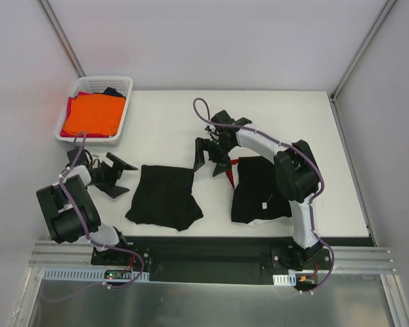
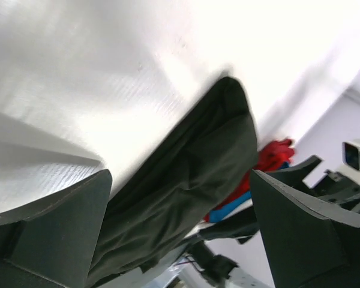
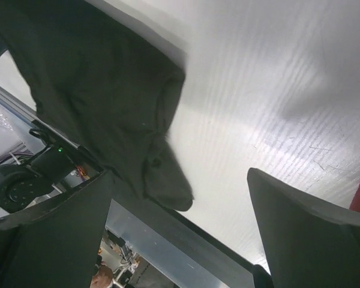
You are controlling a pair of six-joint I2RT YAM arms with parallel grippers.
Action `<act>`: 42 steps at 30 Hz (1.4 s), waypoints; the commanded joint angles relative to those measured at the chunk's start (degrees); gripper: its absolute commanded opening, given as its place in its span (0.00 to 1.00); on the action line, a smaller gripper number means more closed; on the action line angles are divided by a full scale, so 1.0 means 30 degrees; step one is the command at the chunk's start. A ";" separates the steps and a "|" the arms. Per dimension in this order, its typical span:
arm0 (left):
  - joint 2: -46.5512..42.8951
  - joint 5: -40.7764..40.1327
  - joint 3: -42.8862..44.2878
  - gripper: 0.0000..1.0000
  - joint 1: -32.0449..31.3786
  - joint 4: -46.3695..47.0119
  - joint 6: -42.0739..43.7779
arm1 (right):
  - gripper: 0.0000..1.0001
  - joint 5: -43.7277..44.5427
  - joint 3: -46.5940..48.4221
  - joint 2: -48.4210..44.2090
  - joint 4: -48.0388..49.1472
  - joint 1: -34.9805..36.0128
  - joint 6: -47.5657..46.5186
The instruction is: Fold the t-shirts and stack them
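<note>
Evidently the left gripper (image 1: 119,177) and right gripper (image 1: 211,155) hang spread and empty, flanking the black t-shirt (image 1: 165,197), likely for folding.

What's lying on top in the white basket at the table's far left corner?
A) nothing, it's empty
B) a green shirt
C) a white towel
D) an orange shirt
D: in the top view the orange shirt lies flat across most of the basket, with only small bits of red and black cloth showing at its edges.
</note>
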 commanded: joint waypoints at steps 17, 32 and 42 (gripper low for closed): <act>0.1722 0.7925 -0.1705 0.99 0.1770 0.1246 -0.0403 | 0.97 0.0296 0.1877 -0.0355 -0.1231 0.0002 -0.1113; 0.2192 0.1952 -0.2206 0.99 0.1741 -0.1891 0.0622 | 0.91 0.0385 0.0560 -0.0153 -0.0528 -0.0116 -0.0501; 0.2422 -0.0368 -0.0069 0.99 0.0485 -0.3387 0.1560 | 0.93 -0.0670 -0.3807 -0.0008 0.4918 0.0674 0.2662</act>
